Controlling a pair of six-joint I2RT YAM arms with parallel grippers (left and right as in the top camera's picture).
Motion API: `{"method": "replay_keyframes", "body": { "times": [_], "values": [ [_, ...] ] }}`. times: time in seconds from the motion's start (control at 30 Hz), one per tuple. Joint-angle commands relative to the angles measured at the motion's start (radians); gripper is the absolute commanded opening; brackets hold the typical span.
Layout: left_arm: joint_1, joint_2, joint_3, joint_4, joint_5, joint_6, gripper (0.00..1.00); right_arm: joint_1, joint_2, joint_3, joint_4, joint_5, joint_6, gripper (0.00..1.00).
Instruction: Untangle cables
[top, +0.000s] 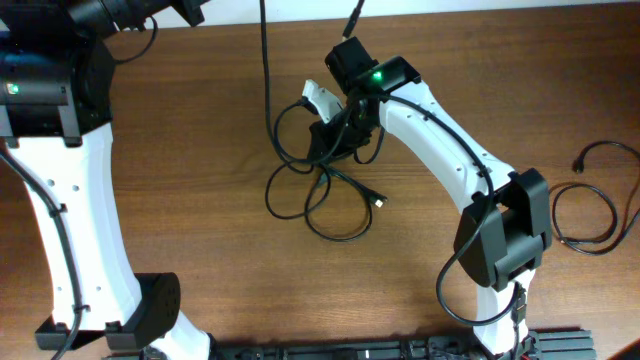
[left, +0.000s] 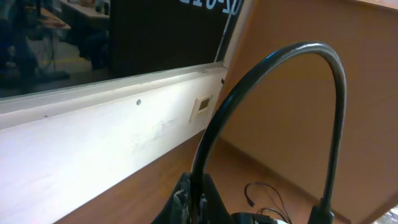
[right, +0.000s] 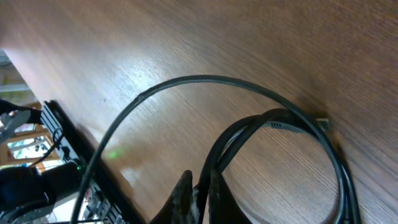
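Right pincer (top: 335, 135) is at the top of the cables (top: 300, 195), mid tabletop (top: 200, 250). In the right wrist view the right pincer (right: 200, 198) is clamped on the cables (right: 249, 87): the fingers (right: 183, 196) are pinched in tight, with two black strands running up out from between them.

Tangle layout, overhead:
- several overlapping loops spread below and to the left of the pincer, partly raised off the wood
- one plug (top: 380, 203) sticks out at the lower right of the bundle; the wrist cam shows the same plug (right: 321, 122) resting on the tabletop at the end of the doubled strand
- one strand (top: 266, 60) runs from the bundle straight to the far edge and out of frame
- a big single loop arcs over the doubled strand in the wrist view; can't tell from here where they cross

Lone cable (top: 600, 215) sits at the right edge of the tabletop in a loose loop, well apart from the bundle and not touching it.

Left arm (top: 70, 200) is up at the far left corner, holding one of the cables. Left pincer (left: 189, 202) barely shows at the bottom of its own cam, but it's together. That view is mostly wall (left: 93, 137) and the held black cable (left: 273, 56) arching across.
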Motion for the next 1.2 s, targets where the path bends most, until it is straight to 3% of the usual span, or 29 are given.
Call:
{"method": "replay_keyframes", "body": {
  "times": [0.0,0.2,0.37,0.57,0.8,1.0,1.17],
  "values": [
    [0.003,0.001,0.002,0.005,-0.060,-0.002,0.00,0.007,0.006,-0.006,-0.039,0.164,0.017,0.04],
    [0.036,0.001,0.002,-0.170,-0.277,0.053,0.00,-0.052,0.006,-0.006,-0.160,0.620,0.202,0.04],
    [0.124,0.001,0.002,-0.405,-0.656,0.058,0.00,-0.225,0.006,-0.006,-0.226,0.804,0.384,0.04],
    [0.357,0.001,0.002,-0.463,-0.680,0.057,0.00,-0.459,0.006,-0.006,-0.278,0.868,0.404,0.04],
    [0.594,0.001,0.002,-0.471,-0.649,-0.104,0.00,-0.606,0.006,-0.006,-0.286,0.856,0.404,0.04],
    [0.466,0.005,-0.006,-0.513,-0.503,-0.041,0.00,-0.561,0.006,-0.006,-0.270,0.746,0.370,0.04],
    [0.237,0.008,-0.080,-0.517,-0.504,0.193,0.00,-0.516,0.006,-0.007,-0.270,0.735,0.363,0.04]
  ]
}}
